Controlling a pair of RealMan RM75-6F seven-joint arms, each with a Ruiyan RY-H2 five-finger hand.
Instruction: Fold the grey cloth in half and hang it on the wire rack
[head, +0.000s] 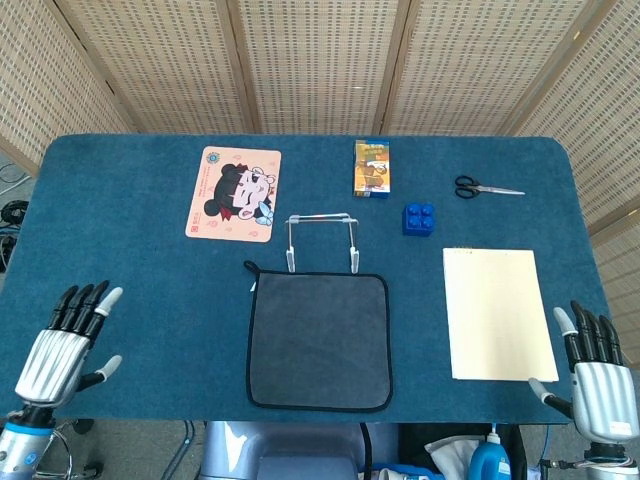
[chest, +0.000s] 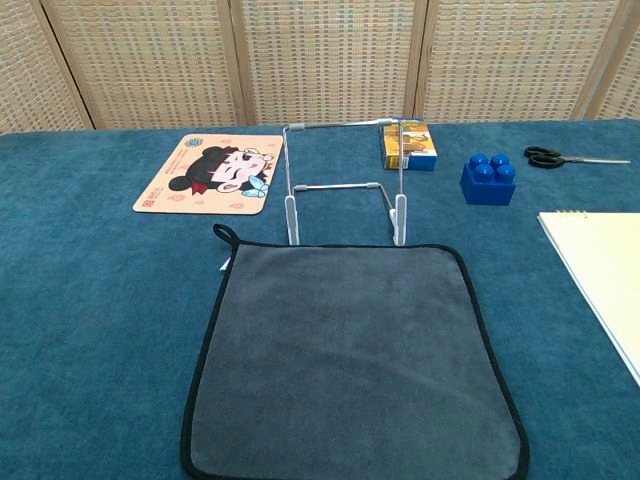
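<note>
The grey cloth lies flat at lower centre, just below the wire rack. Soft and limp, it is probably best pinched at its corners. Left hand and right hand are empty, fingers apart.

Blue carpeted surface bare on both sides of flat grey square cloth with black trim; left robot hand has open carpet all the way to cloth's left edge. Right robot hand sits just beside pale yellow paper pad, which lies between it and cloth. White wire rack stands just behind cloth's far edge. Pink cartoon mat, orange box, blue toy brick, black scissors sit further back.
</note>
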